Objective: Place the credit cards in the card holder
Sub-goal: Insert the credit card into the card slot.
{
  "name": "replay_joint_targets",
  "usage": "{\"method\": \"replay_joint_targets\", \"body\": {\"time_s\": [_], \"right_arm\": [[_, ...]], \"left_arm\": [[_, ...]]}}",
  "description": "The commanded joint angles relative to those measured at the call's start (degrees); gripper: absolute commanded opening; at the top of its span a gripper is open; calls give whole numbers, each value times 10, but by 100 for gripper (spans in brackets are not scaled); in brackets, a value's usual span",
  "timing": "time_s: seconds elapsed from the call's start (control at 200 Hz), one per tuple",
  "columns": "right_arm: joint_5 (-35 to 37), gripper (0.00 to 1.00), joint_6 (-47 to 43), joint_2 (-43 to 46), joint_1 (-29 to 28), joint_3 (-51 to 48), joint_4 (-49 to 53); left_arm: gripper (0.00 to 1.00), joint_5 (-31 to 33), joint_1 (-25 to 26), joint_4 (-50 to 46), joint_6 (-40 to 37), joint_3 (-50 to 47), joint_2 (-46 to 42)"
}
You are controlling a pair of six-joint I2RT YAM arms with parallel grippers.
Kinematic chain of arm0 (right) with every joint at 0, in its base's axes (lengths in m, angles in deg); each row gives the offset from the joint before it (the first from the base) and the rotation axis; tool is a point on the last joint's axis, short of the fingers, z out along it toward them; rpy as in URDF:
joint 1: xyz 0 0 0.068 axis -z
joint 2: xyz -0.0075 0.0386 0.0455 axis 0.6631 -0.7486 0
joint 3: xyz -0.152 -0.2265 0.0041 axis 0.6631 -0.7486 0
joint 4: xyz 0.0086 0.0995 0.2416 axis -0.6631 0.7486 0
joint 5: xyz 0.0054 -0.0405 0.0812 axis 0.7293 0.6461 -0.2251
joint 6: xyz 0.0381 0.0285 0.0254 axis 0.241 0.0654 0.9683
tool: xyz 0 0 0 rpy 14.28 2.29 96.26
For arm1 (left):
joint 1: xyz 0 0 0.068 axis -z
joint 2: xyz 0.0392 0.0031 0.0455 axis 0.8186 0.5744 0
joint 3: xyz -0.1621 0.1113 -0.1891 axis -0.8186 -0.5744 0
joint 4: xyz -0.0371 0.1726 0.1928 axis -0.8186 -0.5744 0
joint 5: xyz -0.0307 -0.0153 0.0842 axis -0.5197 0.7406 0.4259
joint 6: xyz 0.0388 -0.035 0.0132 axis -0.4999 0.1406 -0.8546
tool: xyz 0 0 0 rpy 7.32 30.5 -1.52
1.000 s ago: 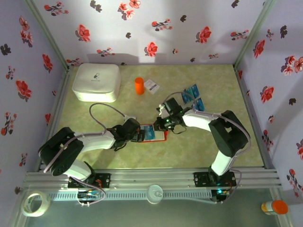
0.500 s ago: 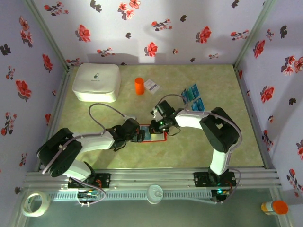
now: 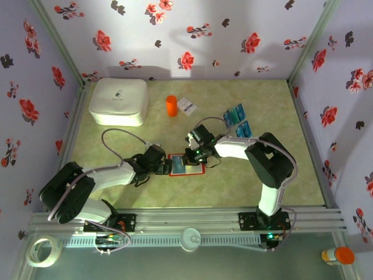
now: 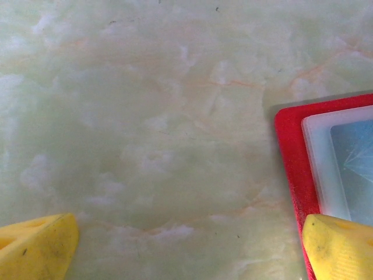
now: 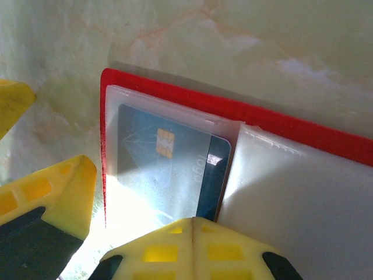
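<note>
Left arm has backed off leftward in the last second. The left gripper [image 3: 162, 167] now sits at the left edge of the card holder [image 3: 186, 165], jaws spread wide, one finger [image 4: 338, 245] overlapping the red rim.

The right gripper [image 3: 190, 156] has slid slightly leftward over the holder. Its jaws are pressed together and pinch nothing, tips beside a blue card [image 5: 169, 166].

I judge that card nearly seated: its right edge pokes past the clear pocket.

Holder lies open and flat, mid-table toward the front: red border, cloudy plastic pockets. Spare cards [image 3: 238, 120] wait rear right, close together.
</note>
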Motion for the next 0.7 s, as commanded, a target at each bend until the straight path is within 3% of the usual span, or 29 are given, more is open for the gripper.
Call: {"method": "replay_joint_targets", "body": {"time_s": [0.0,0.285,0.695], "right_arm": [[23,8,9,15,-5,8,5],[83,9,-14,61,-4,17,62],[69,7,-2,11,-12,34,42]], "left_arm": [[100,-18,-4,-4,7,-18,25],[99,-21,-4,7,9,-28,36],[99,-20,-3,13,8,-32,42]]}}
